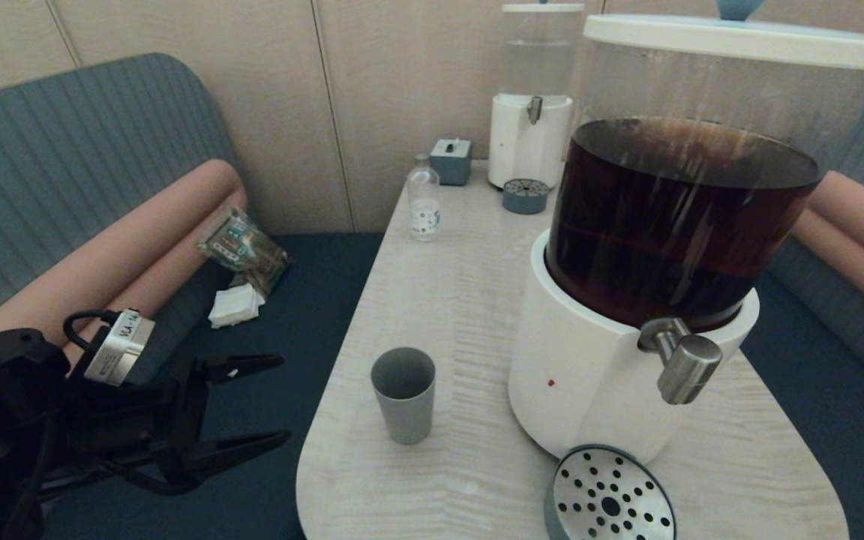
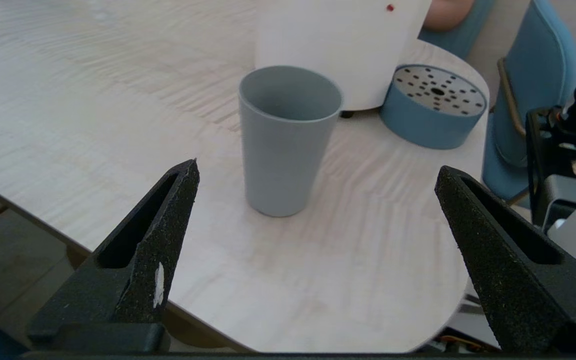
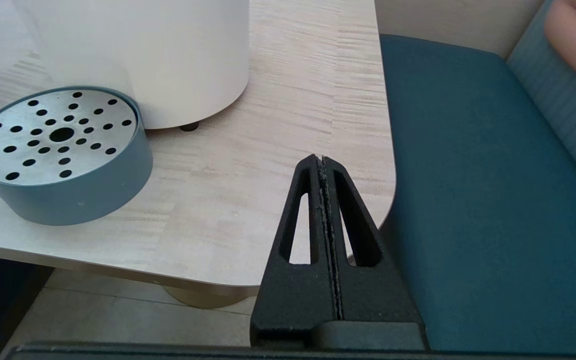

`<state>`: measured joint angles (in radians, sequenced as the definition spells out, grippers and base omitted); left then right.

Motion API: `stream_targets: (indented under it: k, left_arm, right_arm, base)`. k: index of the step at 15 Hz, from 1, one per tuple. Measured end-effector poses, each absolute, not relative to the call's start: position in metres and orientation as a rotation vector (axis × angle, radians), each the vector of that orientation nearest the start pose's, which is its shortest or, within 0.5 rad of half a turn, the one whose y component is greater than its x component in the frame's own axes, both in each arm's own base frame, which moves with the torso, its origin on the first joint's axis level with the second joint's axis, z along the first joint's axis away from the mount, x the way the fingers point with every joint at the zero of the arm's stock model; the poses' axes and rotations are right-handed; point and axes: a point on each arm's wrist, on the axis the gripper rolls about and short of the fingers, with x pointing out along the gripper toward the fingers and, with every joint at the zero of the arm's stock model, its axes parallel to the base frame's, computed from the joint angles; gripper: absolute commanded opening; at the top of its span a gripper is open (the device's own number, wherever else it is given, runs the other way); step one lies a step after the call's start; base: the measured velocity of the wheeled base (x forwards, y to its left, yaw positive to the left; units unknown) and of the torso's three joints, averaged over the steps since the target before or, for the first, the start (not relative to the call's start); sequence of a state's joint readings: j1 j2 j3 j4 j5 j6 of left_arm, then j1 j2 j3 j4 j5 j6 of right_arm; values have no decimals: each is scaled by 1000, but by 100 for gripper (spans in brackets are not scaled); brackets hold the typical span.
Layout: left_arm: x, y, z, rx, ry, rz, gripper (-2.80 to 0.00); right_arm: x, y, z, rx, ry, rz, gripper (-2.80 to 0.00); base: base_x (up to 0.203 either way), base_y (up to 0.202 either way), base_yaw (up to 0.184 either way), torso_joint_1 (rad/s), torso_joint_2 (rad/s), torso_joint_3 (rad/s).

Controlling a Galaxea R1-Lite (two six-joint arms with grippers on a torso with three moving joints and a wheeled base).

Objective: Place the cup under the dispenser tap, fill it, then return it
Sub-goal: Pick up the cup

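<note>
The grey cup (image 1: 403, 394) stands upright and empty on the pale wooden table (image 1: 462, 300), left of the big white-based dispenser (image 1: 627, 300) of dark brown liquid. Its steel tap (image 1: 683, 364) juts out over the round perforated drip tray (image 1: 610, 495). My left gripper (image 1: 282, 401) hangs open just off the table's left edge, level with the cup and apart from it. In the left wrist view the cup (image 2: 285, 140) sits ahead of the spread fingers (image 2: 168, 215), nothing between them. My right gripper (image 3: 322, 161) is shut and empty at the table's near right corner.
A small clear bottle (image 1: 424, 199), a grey box (image 1: 451, 160) and a smaller clear-liquid dispenser (image 1: 533, 97) with its own drip tray (image 1: 526, 196) stand at the table's far end. Blue bench seats flank the table; a packet and napkins (image 1: 241, 259) lie on the left one.
</note>
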<state>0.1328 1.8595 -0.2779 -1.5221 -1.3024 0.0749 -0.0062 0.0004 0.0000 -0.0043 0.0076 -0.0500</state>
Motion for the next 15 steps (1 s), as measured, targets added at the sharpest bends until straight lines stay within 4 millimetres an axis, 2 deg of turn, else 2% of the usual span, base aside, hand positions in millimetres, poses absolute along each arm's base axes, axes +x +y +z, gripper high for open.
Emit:
stream_targets:
  k: [5, 8, 10, 15]
  left_arm:
    - [289, 11, 92, 61, -22, -1194, 0]
    - [319, 3, 83, 75, -36, -1221, 0]
    - [327, -6, 74, 63, -22, -1255, 0]
    - [328, -22, 59, 33, 11, -1331, 0]
  right_arm:
    - [-23, 0, 76, -50, -4, 1, -280]
    - [-23, 0, 76, -50, -4, 2, -280]
    - [-23, 0, 76, -50, -3, 2, -280]
    - [-23, 0, 76, -50, -4, 1, -280]
  base:
    - [0, 0, 0, 0, 0, 0]
    - [0, 0, 0, 0, 0, 0]
    - [0, 0, 0, 0, 0, 0]
    - [0, 0, 0, 0, 0, 0]
